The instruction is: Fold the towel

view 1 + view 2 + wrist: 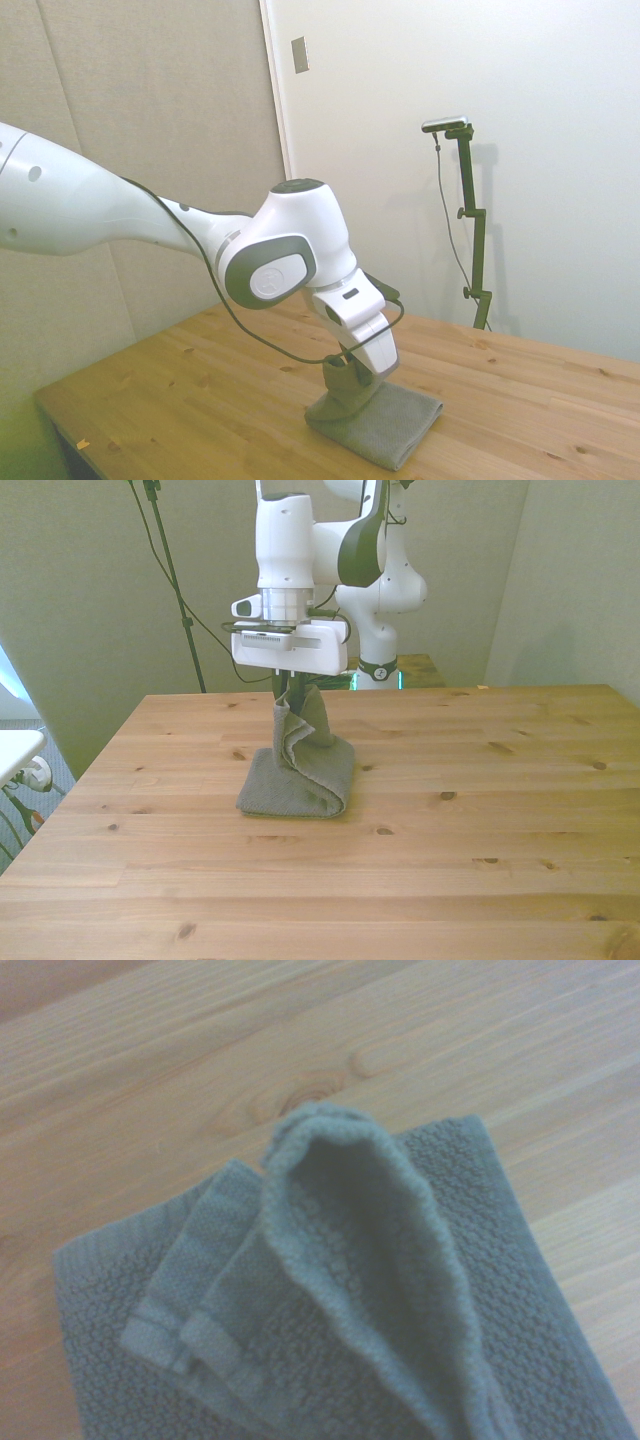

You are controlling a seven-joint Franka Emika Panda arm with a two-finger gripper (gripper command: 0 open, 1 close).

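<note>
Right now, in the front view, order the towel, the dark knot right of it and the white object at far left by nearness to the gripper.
1. towel, held in the gripper, hanging under it.
2. dark knot, on the table, front view's right.
3. white object, off the table, front view's left.

Soft grey terry towel [300,775], nubby and matt, thick hemmed edges; the table [480,840] is pale knotty wood, smooth; the arm's [100,205] shell is glossy white plastic.

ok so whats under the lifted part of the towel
The towel's own lower layer, flat on the wooden table. The gripper holds the raised end above it. Whether anything lies between the layers cannot be seen.
</note>
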